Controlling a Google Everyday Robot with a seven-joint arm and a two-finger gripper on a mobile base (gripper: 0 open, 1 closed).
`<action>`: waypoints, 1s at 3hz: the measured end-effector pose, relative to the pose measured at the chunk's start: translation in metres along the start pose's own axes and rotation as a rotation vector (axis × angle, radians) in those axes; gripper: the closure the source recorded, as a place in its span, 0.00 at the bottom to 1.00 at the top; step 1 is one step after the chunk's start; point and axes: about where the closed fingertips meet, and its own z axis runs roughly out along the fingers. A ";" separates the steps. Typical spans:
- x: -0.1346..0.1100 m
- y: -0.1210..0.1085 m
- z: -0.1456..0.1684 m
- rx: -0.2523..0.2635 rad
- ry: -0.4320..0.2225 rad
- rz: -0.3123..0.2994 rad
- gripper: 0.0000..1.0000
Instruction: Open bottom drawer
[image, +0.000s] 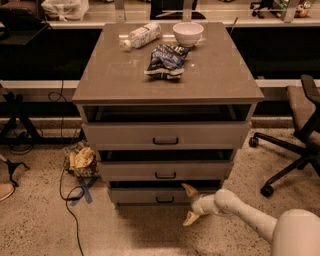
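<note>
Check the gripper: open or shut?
Open. The gripper sits at the bottom drawer, right of its handle, with its fingers spread wide apart.

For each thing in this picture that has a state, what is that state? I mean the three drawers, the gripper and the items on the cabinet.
top drawer: dark gap above its front, seems slightly pulled out
middle drawer: the same, smaller gap
bottom drawer: thin gap above its front
handle: not held
gripper: open, low by the bottom drawer, right of its handle
bottle: lying on its side
bowl: upright
snack bag: lying flat
</note>
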 end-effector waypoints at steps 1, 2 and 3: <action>0.018 -0.007 0.022 -0.016 0.089 0.007 0.00; 0.034 -0.008 0.031 -0.014 0.148 0.039 0.00; 0.041 -0.018 0.036 0.012 0.151 0.072 0.00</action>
